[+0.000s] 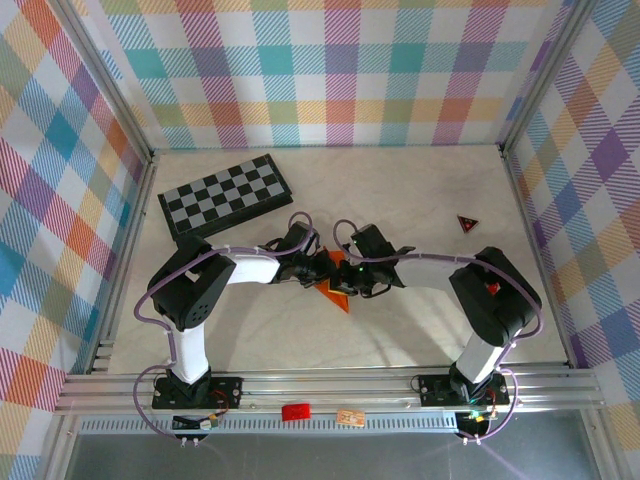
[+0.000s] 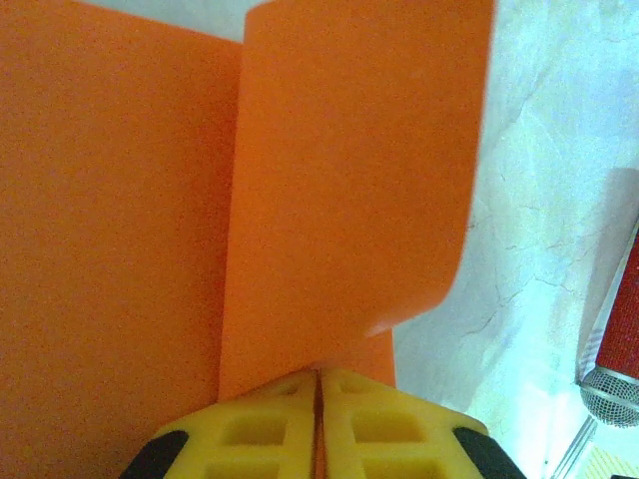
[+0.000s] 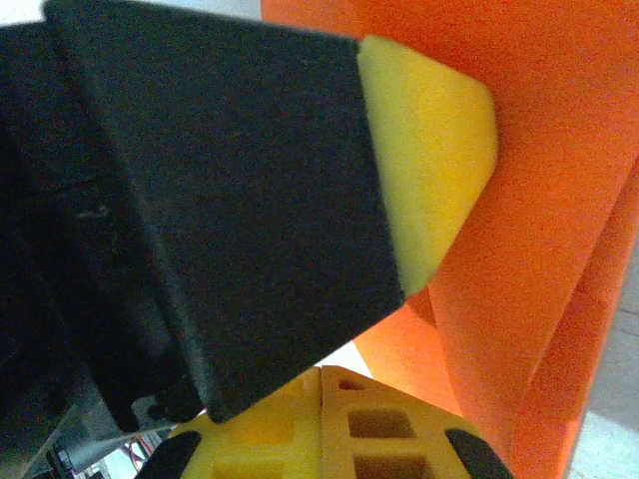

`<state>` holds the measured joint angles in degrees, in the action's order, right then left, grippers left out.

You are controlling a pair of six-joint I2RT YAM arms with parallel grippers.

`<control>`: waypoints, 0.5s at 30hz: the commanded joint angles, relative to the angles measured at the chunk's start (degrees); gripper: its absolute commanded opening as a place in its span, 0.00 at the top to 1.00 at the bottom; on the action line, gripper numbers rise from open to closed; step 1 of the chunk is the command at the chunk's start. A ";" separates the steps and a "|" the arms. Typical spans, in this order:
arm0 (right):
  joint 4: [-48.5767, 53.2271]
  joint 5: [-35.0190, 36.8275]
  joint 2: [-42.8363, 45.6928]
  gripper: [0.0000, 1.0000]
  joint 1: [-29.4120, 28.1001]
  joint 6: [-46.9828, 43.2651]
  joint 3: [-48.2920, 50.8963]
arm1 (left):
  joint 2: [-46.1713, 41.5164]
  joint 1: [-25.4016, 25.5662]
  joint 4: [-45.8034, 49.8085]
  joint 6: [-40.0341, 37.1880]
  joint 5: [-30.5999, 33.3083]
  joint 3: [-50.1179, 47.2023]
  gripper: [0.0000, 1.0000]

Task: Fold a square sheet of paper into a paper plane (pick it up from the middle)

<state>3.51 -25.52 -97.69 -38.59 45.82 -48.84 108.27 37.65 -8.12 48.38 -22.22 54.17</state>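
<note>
Orange paper mid-table, I've got both arms at it.
L gripper clamped on its edge; R gripper pads together, can't tell if gripping paper.

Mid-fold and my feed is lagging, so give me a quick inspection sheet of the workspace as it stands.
Surface: pale marbled table.
Job's things: orange paper, partly folded, one flap curling, between the arms at mid-table.
Clutter: checkerboard far left; dark red triangle far right; small red item on the near rail.
Claws: left claw shut on the orange paper; right claw shut, grip on paper unclear.
Cables: purple cables run along both arms.
Surroundings: plaid walls on three sides.
</note>
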 commanded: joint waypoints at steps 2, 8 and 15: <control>1.73 2.15 -2.85 0.95 0.62 -0.76 -1.30 | 1.31 0.58 3.85 -0.48 2.34 -1.28 0.89; 0.38 1.82 -3.23 0.95 2.09 0.31 1.79 | 1.16 0.58 4.33 -0.65 2.44 -1.13 0.89; -3.91 -1.41 -2.67 0.95 3.22 1.90 6.98 | 0.88 0.58 4.64 -0.85 2.53 -0.30 0.89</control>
<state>-0.97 -25.82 -100.33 -35.90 46.44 -44.95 108.27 37.71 -8.23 48.38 -21.85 54.24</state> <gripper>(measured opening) 0.064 0.113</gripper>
